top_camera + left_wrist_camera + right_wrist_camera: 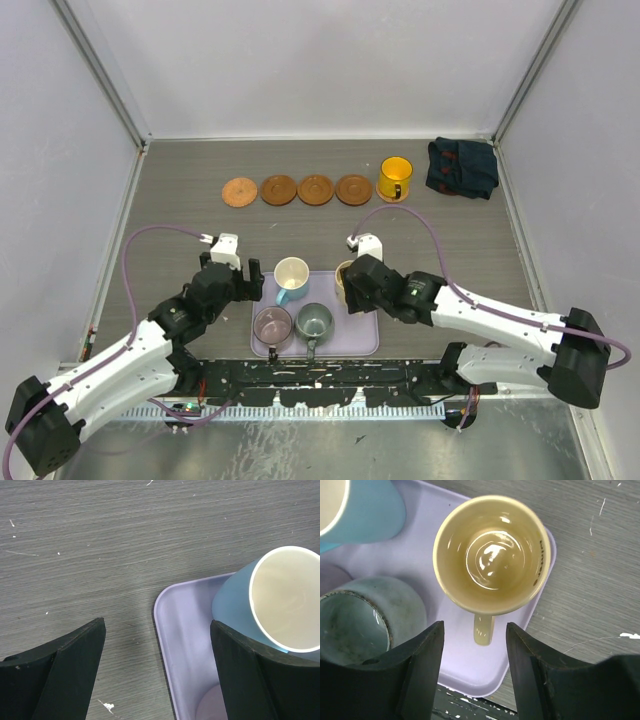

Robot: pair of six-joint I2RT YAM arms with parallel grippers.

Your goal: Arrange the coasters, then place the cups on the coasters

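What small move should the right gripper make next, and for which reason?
Probably lower the right gripper and close it on the handle of the cream cup. Its open fingers straddle that handle without touching it, the cup stands on the tray, and four coasters are bare.

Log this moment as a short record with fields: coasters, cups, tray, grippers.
coasters: five in a far row
orange-yellow cup: on the rightmost coaster
tray: holds light blue cup, mauve cup, grey-green cup, cream cup
left gripper: open, beside the light blue cup
right gripper: open, over the cream cup's handle
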